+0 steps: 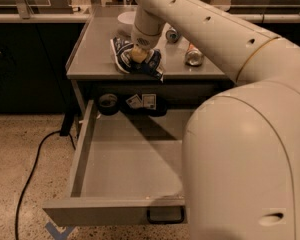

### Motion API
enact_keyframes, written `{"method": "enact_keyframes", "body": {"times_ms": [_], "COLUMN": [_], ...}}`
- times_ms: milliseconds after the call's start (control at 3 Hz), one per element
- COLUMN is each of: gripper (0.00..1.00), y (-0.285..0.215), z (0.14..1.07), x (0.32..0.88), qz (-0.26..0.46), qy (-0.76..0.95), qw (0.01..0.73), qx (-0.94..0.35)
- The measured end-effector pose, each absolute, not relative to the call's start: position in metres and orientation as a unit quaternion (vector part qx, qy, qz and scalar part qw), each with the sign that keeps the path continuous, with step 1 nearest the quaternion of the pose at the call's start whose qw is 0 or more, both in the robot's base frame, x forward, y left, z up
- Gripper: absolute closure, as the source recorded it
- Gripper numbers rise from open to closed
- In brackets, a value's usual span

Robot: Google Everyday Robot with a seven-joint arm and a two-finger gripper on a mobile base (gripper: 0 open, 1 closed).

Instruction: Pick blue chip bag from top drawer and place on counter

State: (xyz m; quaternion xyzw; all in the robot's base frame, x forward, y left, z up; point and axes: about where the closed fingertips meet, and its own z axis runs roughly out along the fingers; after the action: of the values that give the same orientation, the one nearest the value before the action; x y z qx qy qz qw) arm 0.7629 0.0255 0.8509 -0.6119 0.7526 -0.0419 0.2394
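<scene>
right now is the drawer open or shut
Open: the drawer is pulled out from under the counter, its floor showing. The hand is at the bag up there.

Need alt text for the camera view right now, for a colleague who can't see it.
The claw is at the blue chip bag, which lies on the counter near its front edge. Below, the top drawer stands pulled open, and a can lies elsewhere on the counter.
</scene>
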Motion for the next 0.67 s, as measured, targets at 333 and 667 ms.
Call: {"method": "enact_keyframes", "body": {"times_ms": [333, 667], "gripper": [0.35, 0.13], "y": [0.0255, 0.0255], "z": [0.8508, 0.8508], "x": [0.7629, 0.7629], "qz": [-0.042, -0.042], "qy": [0.753, 0.753], "qw": [0.239, 0.239], "qx": [-0.612, -0.612]}}
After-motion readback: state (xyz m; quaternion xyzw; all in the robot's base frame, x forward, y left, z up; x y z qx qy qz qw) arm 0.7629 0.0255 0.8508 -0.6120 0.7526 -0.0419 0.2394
